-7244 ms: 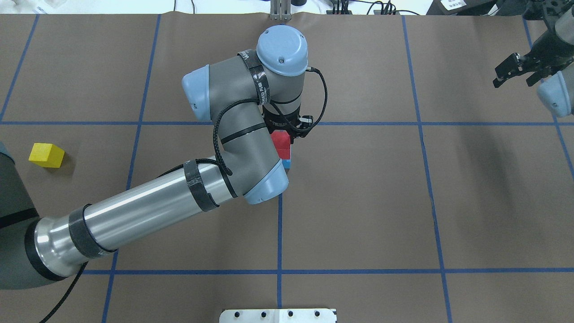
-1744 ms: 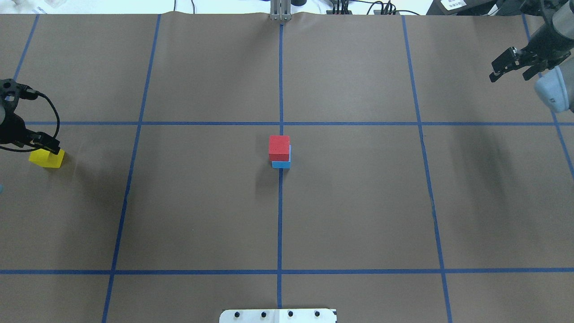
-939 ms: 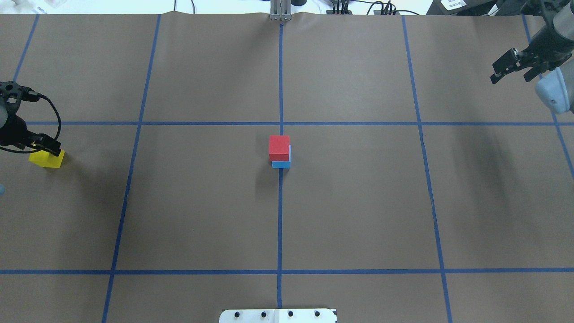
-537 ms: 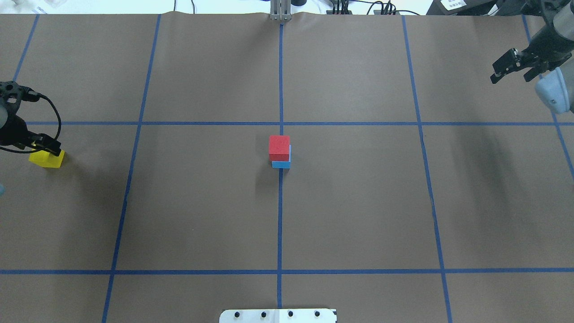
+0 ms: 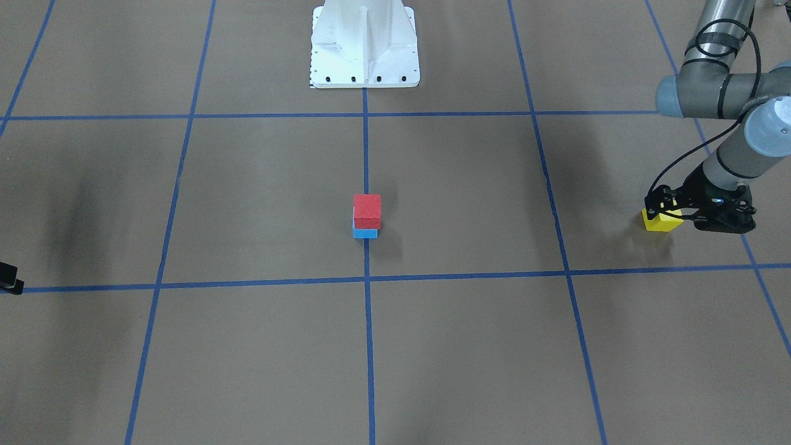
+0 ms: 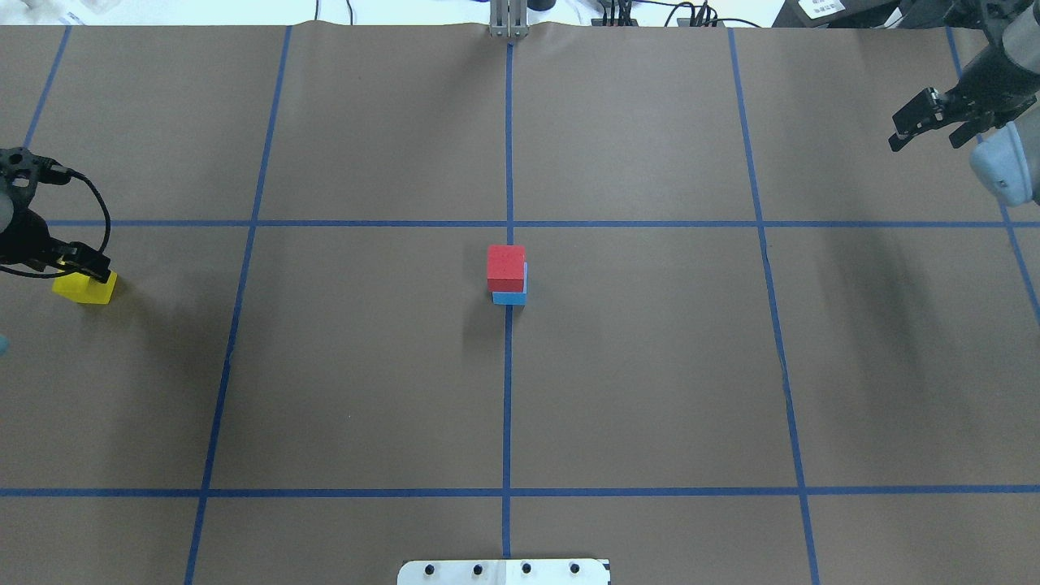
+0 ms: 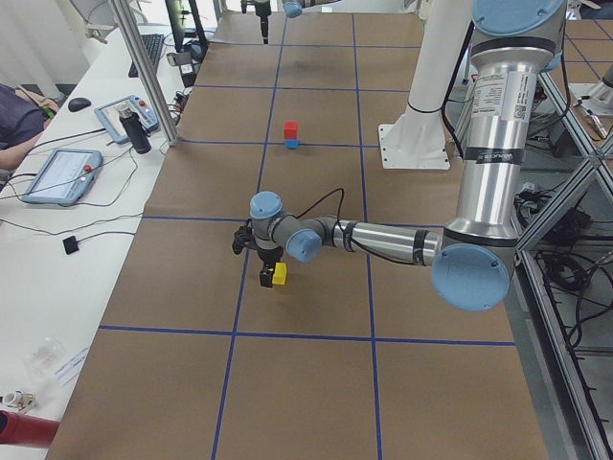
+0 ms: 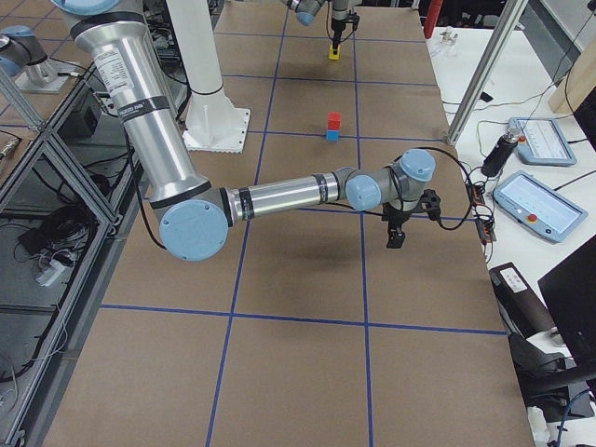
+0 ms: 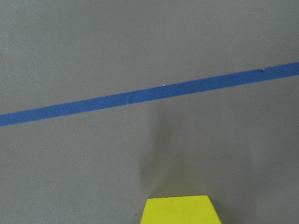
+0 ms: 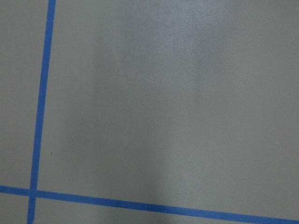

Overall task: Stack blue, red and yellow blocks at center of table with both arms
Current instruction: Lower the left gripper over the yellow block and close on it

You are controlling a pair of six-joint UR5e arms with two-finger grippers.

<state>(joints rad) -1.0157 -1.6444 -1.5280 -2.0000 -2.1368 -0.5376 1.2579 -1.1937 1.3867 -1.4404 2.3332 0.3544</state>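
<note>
At the middle of the overhead frame, the red block (image 6: 505, 266) is seen resting on the blue block (image 6: 510, 298); the pair is set just off the central crossing of the blue tape lines (image 6: 366, 223) that divide the brown table (image 6: 650, 390); the red block is shifted slightly toward the left of the blue one, so that a thin blue strip is left showing along its right and lower sides.

At the far left edge of that frame, the yellow block (image 6: 85, 289) is found lying on the table, well apart from the stack; the left hand (image 6: 80, 266) is lowered directly over it, with its fingers down at the block's upper part; whether the block is clenched or the fingers merely stand beside it cannot be told. In the left wrist view only the block's top is shown, at the bottom centre.

In the upper right corner of the overhead frame, the right hand (image 6: 930, 134) is held above bare table with its fingers spread and nothing between them.

The white robot base (image 5: 364, 43) is shown at the top centre of the front-facing view.
</note>
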